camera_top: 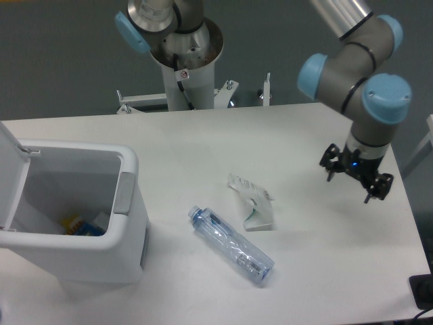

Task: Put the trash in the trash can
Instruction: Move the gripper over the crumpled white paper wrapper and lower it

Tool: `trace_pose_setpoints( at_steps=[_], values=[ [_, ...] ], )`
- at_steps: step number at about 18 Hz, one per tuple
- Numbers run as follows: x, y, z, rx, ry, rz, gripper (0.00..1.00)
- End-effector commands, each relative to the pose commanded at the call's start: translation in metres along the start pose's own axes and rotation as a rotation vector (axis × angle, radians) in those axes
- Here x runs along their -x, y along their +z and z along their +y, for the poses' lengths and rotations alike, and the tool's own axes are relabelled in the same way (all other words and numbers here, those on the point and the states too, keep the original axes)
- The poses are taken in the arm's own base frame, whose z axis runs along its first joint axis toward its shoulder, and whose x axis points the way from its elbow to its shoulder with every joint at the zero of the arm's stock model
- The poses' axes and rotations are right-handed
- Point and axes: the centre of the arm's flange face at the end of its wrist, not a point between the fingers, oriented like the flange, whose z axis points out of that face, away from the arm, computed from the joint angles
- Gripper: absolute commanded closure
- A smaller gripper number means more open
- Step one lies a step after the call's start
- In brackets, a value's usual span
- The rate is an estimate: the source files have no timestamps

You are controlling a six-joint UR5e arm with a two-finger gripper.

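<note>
- Two trash items are lying on the white tabletop (203, 145), both outside the bin.
- Far left: trash can (74, 223) is standing with its lid (8, 169) swung up and back, mouth open; grey latch (124, 193) is facing right. Some blue and yellow scraps (80, 225) are sitting in the bottom.
- Centre, nearer the front edge: bottle (231, 245) is lying on its side, slanted, blue neck pointing up-left toward the bin, base toward the lower right. It is well apart from the bin.
- Just right of and behind the bottle: carton (252, 201) is resting flattened, one end folded up, print showing on the upper flap. It is lying near the bottle without touching it.
- Behind, centre: grey arm base (183, 54) is rising from beyond the far edge.
- Right: claw (356, 176) is hanging over bare tabletop, well apart from both items, fingers spread, gripping nothing. Blue-capped arm joints (352, 74) are angling down to it from the upper right.
</note>
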Motion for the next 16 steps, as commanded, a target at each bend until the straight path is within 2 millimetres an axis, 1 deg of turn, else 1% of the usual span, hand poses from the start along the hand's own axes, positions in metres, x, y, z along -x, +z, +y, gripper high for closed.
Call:
trace_pose_setpoints(
  at_steps=[2, 4, 5, 7, 9, 12, 13, 14, 16],
  values=[
    [-0.017, 0.008, -0.016, 0.003, -0.026, 0.021, 0.0],
    [-0.034, 0.007, -0.027, 0.002, -0.045, 0.031, 0.0],
    [-0.046, 0.009, -0.029, 0.004, -0.042, 0.045, 0.0],
    [-0.072, 0.02, -0.035, 0.015, -0.015, 0.08, 0.0],
    [-0.088, 0.03, -0.042, 0.006, -0.003, 0.112, 0.0],
    [-0.109, 0.038, -0.051, 0.001, 0.019, 0.145, 0.0],
    [-0.119, 0.042, -0.054, -0.001, 0.022, 0.16, 0.0],
    [-0.126, 0.044, -0.055, 0.005, -0.008, 0.168, 0.0],
    [-0.137, 0.046, -0.065, 0.013, -0.051, 0.173, 0.0]
  ],
)
